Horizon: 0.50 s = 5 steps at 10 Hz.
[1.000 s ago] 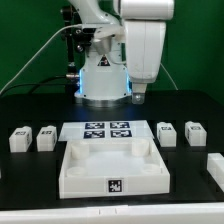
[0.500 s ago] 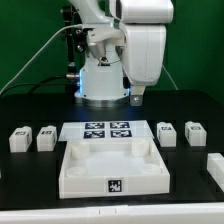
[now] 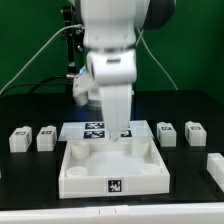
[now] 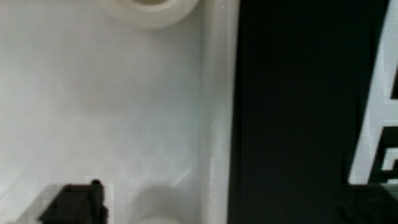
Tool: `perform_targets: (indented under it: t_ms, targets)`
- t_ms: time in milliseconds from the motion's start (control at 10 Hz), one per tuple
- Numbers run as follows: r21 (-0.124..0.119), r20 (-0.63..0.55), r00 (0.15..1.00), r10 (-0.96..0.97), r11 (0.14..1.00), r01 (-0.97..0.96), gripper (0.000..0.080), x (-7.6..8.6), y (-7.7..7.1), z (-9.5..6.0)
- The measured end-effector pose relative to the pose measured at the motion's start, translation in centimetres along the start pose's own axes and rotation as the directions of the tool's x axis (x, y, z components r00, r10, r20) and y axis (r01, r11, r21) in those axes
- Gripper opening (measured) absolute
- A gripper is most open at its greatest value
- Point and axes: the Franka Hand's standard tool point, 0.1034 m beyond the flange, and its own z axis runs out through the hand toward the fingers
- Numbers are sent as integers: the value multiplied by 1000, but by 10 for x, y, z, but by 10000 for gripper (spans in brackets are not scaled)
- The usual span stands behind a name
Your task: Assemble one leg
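Black table (image 3: pixel 30 200): white legs (image 3: pixel 46 138) lie end-on to camera, beside tabletop (image 3: pixel 75 178).

A white square plastic tabletop (image 3: pixel 72 172) with a raised rim lies flat on the black surface (image 3: pixel 30 195). Two stubby white tagged legs (image 3: pixel 19 139) (image 3: pixel 46 138) lie at the exterior view's left, and two more (image 3: pixel 167 133) (image 3: pixel 195 132) at its right.

A plain green backdrop (image 3: pixel 200 60) fills the rear — below it spreads the black table (image 3: pixel 25 185), evenly lit.
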Motion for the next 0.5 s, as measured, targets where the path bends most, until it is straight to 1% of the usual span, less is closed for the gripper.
perform_targets:
  t_ms: [100,200,400,500]
  targets:
    - [9,-5,1000,4,1000,-4,650,-1,5,8]
    - [9,-5,1000,3,1000,-3,650,-1,8,10]
    - [10,-4,1000,2,1000,-2,650,-2,8,11]
    - [10,-3,1000,2,1000,-2,544,-2,8,11]
